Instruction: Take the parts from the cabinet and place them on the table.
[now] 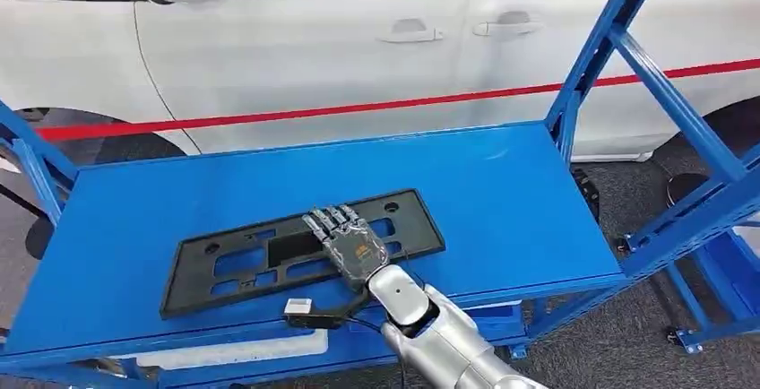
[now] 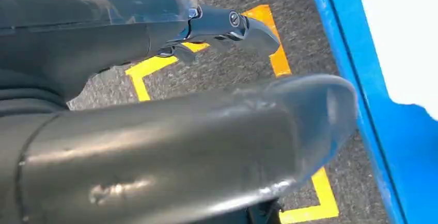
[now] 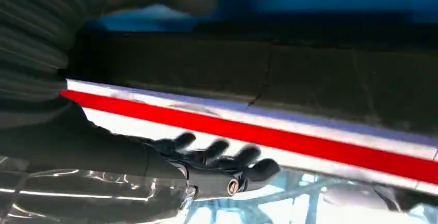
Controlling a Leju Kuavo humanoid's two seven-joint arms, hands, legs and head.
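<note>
Though its fingers are spread over the black plate (image 1: 300, 250), the right hand (image 1: 348, 241) grips nothing — stiff, light plastic, best taken by its near edge.

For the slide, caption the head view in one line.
Right hand hovers flat, fingers extended, just above a black license plate frame lying on the blue table, white car behind.

matt black plastic part (image 1: 300, 250), glossy blue shelf (image 1: 502, 183)

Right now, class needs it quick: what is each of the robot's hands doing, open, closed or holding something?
Left hand: open, holding nothing, hanging over the floor.
Right hand: fingers spread flat over the black frame; open, no grip visible.
</note>
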